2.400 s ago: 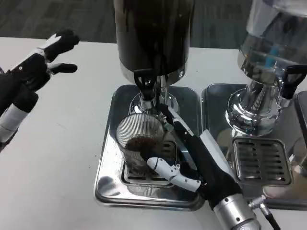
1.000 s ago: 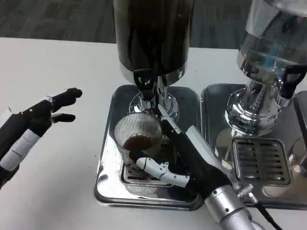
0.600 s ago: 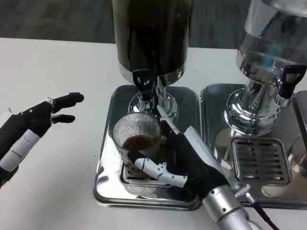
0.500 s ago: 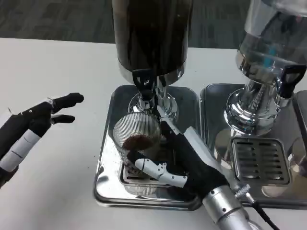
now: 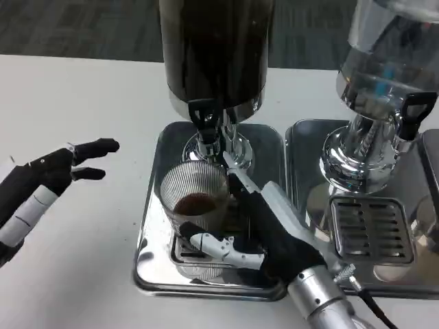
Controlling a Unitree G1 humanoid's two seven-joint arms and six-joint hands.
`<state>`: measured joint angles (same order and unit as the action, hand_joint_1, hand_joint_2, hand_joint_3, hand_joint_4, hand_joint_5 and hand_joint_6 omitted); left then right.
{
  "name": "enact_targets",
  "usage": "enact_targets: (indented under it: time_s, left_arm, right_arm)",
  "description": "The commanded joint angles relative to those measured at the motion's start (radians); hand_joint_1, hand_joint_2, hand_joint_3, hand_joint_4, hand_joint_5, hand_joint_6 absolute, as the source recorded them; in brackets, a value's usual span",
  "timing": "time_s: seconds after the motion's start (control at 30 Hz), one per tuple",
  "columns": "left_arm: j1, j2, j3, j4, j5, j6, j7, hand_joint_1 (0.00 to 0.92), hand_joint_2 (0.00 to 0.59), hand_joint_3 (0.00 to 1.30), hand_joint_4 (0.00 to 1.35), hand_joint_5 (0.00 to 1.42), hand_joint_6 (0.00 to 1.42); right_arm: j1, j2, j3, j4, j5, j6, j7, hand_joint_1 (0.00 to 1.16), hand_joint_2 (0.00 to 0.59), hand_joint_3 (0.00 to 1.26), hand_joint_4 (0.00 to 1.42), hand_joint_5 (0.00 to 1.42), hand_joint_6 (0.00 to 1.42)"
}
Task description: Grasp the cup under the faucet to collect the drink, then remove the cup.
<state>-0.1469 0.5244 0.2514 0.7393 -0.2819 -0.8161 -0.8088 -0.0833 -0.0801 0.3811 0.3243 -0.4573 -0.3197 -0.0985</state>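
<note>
Below the dark dispenser's faucet [image 5: 206,113], the ribbed glass cup [image 5: 194,202], partly filled with brown drink, is between the right hand's open fingers on the drip tray [image 5: 154,264]. Over the white counter [image 5: 82,260], the left hand [image 5: 48,175] is held with fingers spread, holding nothing.

ribbed clear plastic cup [image 5: 194,199] on a glossy steel tray [image 5: 152,264]; matt white counter [image 5: 82,274] left of it
</note>
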Motion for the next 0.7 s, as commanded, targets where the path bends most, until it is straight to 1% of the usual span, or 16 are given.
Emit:
enact_targets:
  time_s: [0.03,0.17,0.3,0.37,0.43,0.47,0.53,0.57,0.67,0.7]
  left_arm:
    - [-0.007,0.007,-0.003,0.013,0.016,-0.013,0.006,0.000,0.126,0.32,0.18,0.14,0.29]
    - [-0.007,0.008,0.000,0.015,0.017,-0.013,0.006,0.000,0.116,0.32,0.19,0.14,0.29]
    - [0.000,0.011,0.000,0.010,0.022,-0.013,0.011,0.000,0.117,0.32,0.19,0.14,0.29]
    - [0.001,0.013,0.001,0.011,0.025,-0.014,0.014,0.000,0.119,0.32,0.19,0.14,0.29]
    - [0.003,0.014,0.002,0.011,0.025,-0.014,0.016,0.000,0.122,0.32,0.19,0.14,0.29]
    - [0.003,0.015,0.003,0.012,0.025,-0.014,0.017,0.000,0.122,0.32,0.19,0.14,0.29]
    - [0.004,0.017,0.003,0.012,0.026,-0.015,0.018,0.000,0.122,0.32,0.19,0.14,0.29]
    - [0.005,0.017,0.003,0.012,0.026,-0.016,0.018,0.000,0.123,0.33,0.19,0.14,0.30]
    - [0.004,0.019,0.001,0.012,0.029,-0.022,0.021,0.000,0.134,0.33,0.20,0.14,0.30]
    - [0.003,0.019,0.001,0.012,0.029,-0.023,0.021,0.000,0.135,0.33,0.20,0.14,0.30]
  right_arm:
    - [-0.003,0.010,0.025,0.002,-0.023,0.024,0.008,0.59,0.193,0.00,0.00,0.00,0.01]
    - [0.001,0.025,0.028,0.001,-0.031,0.027,-0.019,0.60,0.194,0.00,0.00,0.00,0.06]
    - [-0.005,0.038,0.042,0.009,-0.044,0.044,-0.025,0.60,0.194,0.00,0.00,0.06,0.13]
    - [-0.001,0.043,0.048,0.013,-0.053,0.037,-0.045,0.60,0.194,0.00,0.00,0.13,0.19]
    - [0.001,0.045,0.052,0.011,-0.059,0.035,-0.056,0.60,0.194,0.00,0.02,0.16,0.24]
    - [0.004,0.049,0.054,0.007,-0.068,0.044,-0.067,0.60,0.194,0.00,0.05,0.19,0.27]
    - [0.002,0.047,0.058,0.007,-0.073,0.042,-0.070,0.60,0.194,0.02,0.09,0.22,0.34]
    - [0.008,0.049,0.060,0.001,-0.088,0.050,-0.088,0.60,0.194,0.05,0.10,0.24,0.36]
    - [0.013,0.046,0.065,-0.003,-0.103,0.054,-0.105,0.61,0.193,0.07,0.13,0.27,0.39]
    - [0.013,0.047,0.063,0.001,-0.091,0.052,-0.098,0.61,0.193,0.09,0.13,0.28,0.39]
